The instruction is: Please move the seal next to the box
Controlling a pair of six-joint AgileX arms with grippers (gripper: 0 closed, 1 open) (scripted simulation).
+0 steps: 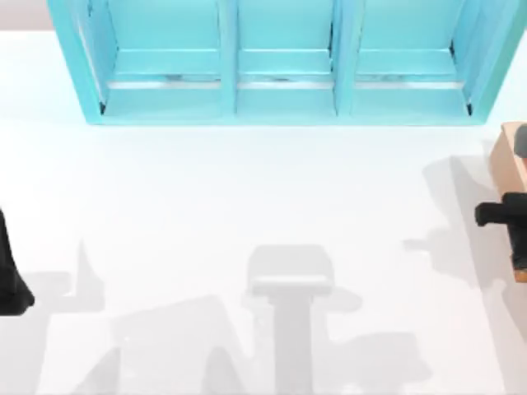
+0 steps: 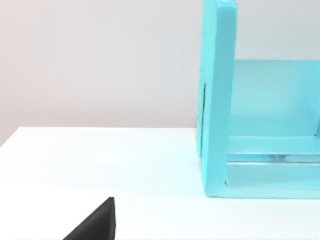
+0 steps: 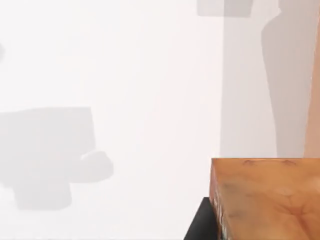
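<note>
Closest to the lens, in the right wrist view, is the seal (image 3: 265,200), a reddish-brown mottled block. One dark finger (image 3: 200,225) lies flush against its side. From that I judge that the right gripper (image 1: 501,216) is closed on the seal and carrying it, though the opposite finger is out of frame. In the top view this gripper sits at 3 o'clock, at the very edge of the picture. It is right beside the light tan box (image 1: 509,160), which lies a little toward 2 o'clock from it. A tan strip at the margin of the right wrist view looks like the box wall, near the seal.

As for progress, the pick-up looks done and the carry has brought the seal to the box's neighbourhood. What remains, as I read it, is lowering the seal onto the bench (image 1: 247,189) beside the box and letting go. Whether the seal hangs over bare bench or over the box rim I cannot tell.

For room, the bench is bare from the box toward 9 o'clock, so the open side for setting down is there. The turquoise shelf unit (image 1: 280,62) spans 12 o'clock, and its right end stands near the box at about 1 o'clock. The 3 o'clock bench edge is cut off by the frame.

The left gripper (image 2: 95,225) is parked at 9 o'clock, well apart, and I cannot tell its state.
</note>
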